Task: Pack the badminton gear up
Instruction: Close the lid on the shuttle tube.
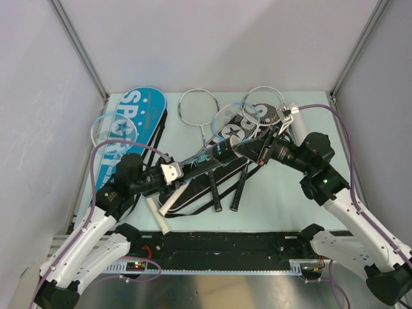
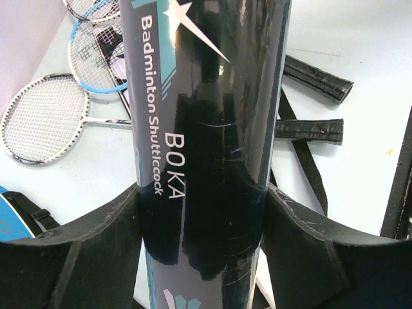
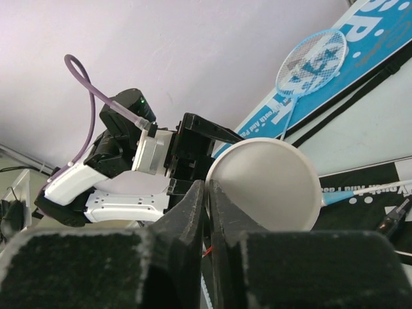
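Top view: the left gripper (image 1: 172, 172) holds a black shuttlecock tube (image 1: 212, 154) tilted above the table (image 1: 283, 199), over a black racket bag (image 1: 193, 196). The right gripper (image 1: 261, 149) meets the tube's far end. A blue SPORT bag (image 1: 138, 109) lies at the left and a white-framed racket (image 1: 199, 106) behind. Only this view shows both arms in 1 line along the tube.

Left wrist view: 2 black pads (image 2: 84, 257) grasp the tube (image 2: 206, 129) on both sides. Only here can its print be read: "BOKA Badminton Shuttlecock". 2 black racket handles (image 2: 318, 77) lie beyond it.

Right wrist view: the right gripper (image 3: 207, 190) is clenched, its tips at the rim of the tube's white end cap (image 3: 267, 183). Whether they nip the rim cannot be told. This is the clearest view of the cap.

The step looks like work on that cap. To do it well, the left grip should stay firm without denting the tube. The right should move straight along the tube's axis, so the cap does not tilt.
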Tool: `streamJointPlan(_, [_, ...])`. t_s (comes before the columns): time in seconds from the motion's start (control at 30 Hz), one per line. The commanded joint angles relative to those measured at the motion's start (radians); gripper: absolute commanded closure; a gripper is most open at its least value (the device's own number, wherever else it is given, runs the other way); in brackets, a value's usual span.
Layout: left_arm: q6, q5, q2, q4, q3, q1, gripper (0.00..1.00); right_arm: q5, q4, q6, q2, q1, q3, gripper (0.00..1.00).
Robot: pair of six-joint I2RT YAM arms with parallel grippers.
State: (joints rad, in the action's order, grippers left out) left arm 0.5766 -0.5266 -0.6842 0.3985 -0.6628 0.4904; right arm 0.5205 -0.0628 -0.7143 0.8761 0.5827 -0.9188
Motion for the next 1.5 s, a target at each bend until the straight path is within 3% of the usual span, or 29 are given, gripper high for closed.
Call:
streamJointPlan(0.0, [0.022, -0.042, 0.018, -0.092, -0.059, 0.005, 0.81, 0.079, -0.062, -0.075, 0.016, -0.012, 0.023, 0.84])
streamJointPlan(0.63, [0.024, -0.042, 0.022, -0.092, -0.058, 0.005, 0.82, 0.085, -0.112, -0.139, 0.006, -0.097, 0.061, 0.65])
streamJointPlan(0.83, [0.023, -0.048, 0.020, -0.092, -0.058, 0.005, 0.83, 0.093, -0.116, -0.168, 0.000, -0.157, 0.061, 0.66])
streamJointPlan(1.03, [0.022, -0.052, 0.014, -0.092, -0.064, 0.005, 0.83, 0.078, -0.073, -0.143, 0.011, -0.147, 0.061, 0.78])
streamJointPlan(1.47, [0.003, -0.079, -0.040, -0.093, -0.103, 0.005, 0.86, -0.084, 0.116, -0.018, 0.100, 0.053, 0.062, 0.77])
